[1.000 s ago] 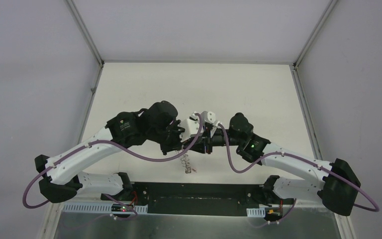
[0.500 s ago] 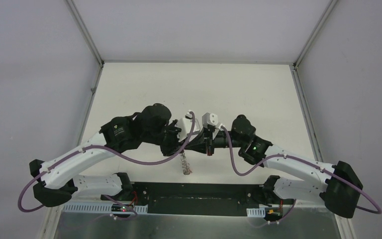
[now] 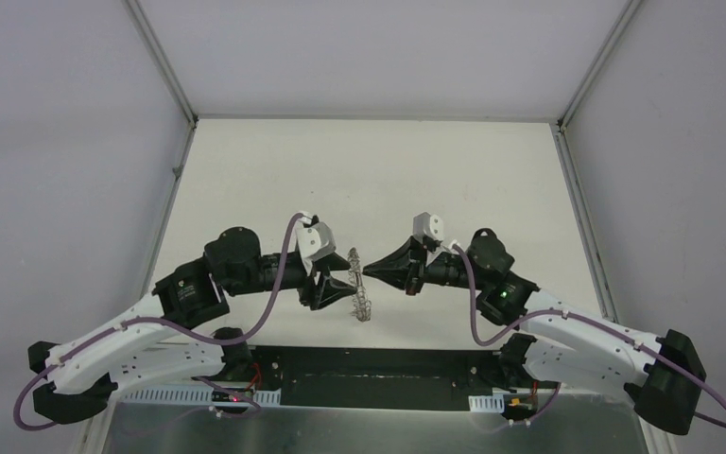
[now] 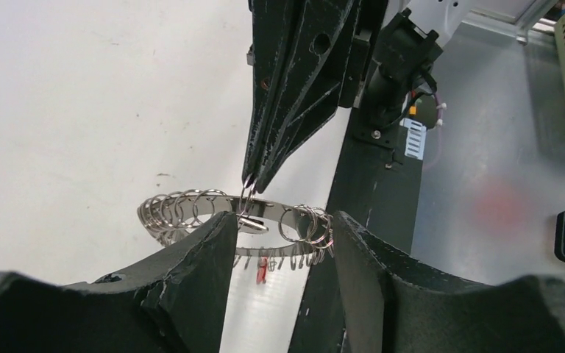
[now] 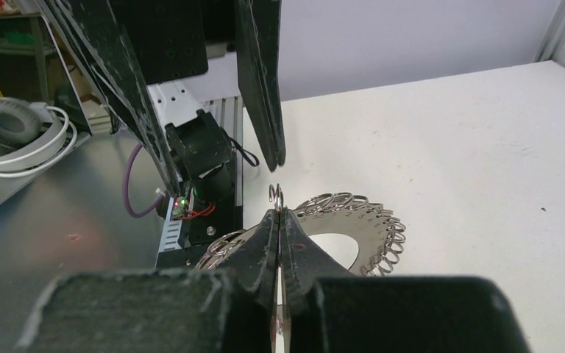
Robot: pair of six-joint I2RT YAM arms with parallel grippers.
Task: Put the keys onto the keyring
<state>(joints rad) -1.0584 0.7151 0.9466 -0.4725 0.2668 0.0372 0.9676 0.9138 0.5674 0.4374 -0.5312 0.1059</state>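
The far half of the white desk (image 3: 369, 170) is lying open from left edge to right edge. By the middle of the near edge, the silvery-grey, loop-fringed metal keyring (image 3: 360, 295) is filling the gap between the grippers. The left gripper (image 4: 283, 217), fingers spread, is hemming it from the left. The right gripper (image 3: 369, 271), pinching one of its loops, is closing the right. The white left arm (image 3: 132, 331) and white right arm (image 3: 586, 326) are barring the near corners.
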